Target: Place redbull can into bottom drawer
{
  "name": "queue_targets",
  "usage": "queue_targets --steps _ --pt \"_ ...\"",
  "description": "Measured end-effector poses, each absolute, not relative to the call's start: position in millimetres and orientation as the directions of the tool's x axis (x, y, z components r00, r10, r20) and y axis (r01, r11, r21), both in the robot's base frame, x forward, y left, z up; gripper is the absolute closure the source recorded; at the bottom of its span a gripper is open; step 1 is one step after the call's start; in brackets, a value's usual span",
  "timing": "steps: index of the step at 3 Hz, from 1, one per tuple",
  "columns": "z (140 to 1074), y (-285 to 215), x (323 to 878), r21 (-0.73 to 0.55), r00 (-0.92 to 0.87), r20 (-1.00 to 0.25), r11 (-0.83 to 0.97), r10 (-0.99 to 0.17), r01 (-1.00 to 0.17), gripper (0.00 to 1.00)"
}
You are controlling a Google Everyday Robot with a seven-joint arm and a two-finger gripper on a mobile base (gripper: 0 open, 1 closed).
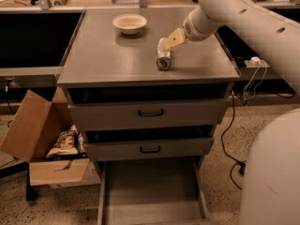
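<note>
Camera view shows the reach-and-grasp step under way, with nothing lifted yet. The redbull can point(164, 56) lies on its side on the grey cabinet top point(103, 57), right of centre, its round shiny end towards the front edge. The gripper point(171, 38) comes in from the right on the pale arm point(243, 13) and is at the can's far end, either touching it or still clear of it (which of the two I cannot tell). Nor can I tell whether the claw is spread or closed, or whether it has any hold on the can.

A cream bowl point(130, 22) stands well apart at the back left of the top, out of the way. The bottom drawer point(150, 189) is already pulled out near the floor, its flat floor bare, while the two upper drawers point(150, 112) are pushed in. A cardboard box point(28, 132) holding snack bags sits on the floor to the left.

By my judgement the next move calls for the claw to straddle the can across its narrow width and pinch it firmly, since a can on its side may roll. Then comes a lift clear of the top, a move out past the front edge and a long descent to the open tray.
</note>
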State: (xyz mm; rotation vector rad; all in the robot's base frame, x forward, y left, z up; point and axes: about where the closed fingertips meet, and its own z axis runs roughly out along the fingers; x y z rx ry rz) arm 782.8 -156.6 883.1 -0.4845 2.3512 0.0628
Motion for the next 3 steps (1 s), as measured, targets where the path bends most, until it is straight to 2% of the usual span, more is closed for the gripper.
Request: queue_targets --steps 3 --pt "859.2 -115.4 794.0 0.006 -0.75 -0.596 0.933 -0.286 -0.36 0.0"
